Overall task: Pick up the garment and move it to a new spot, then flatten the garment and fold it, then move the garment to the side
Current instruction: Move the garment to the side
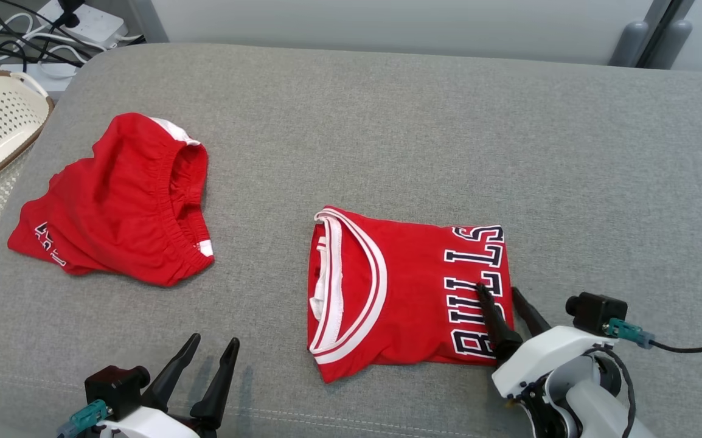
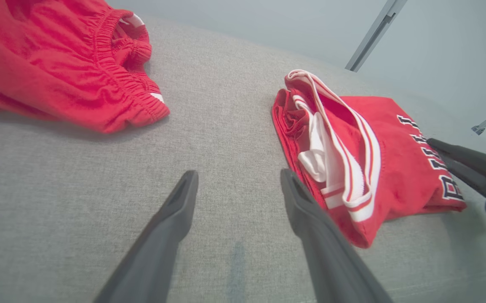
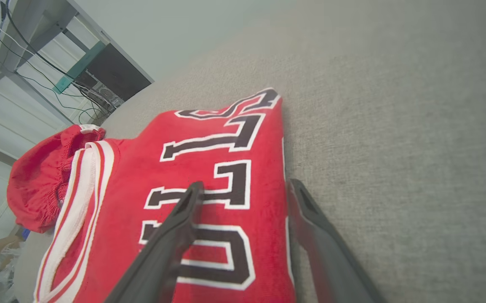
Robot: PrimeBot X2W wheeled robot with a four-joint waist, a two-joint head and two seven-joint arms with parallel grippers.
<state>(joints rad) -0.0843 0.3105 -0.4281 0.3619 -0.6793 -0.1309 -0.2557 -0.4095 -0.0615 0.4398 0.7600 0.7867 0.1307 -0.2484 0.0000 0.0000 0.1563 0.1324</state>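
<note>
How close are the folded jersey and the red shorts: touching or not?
Apart. The head view shows bare gray cushion between the red shorts and the folded jersey; the left wrist view shows the same gap.

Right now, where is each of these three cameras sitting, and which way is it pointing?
Head view: high on the robot, looking down at the grey cushion, folded jersey and shorts; left tool and right tool show, both open.
Left wrist view: on the left arm, looking low along its fingers between shorts and jersey.
Right wrist view: on the right arm, fingers straddling the jersey's lettered edge.
Shared: all three show jersey and shorts.
</note>
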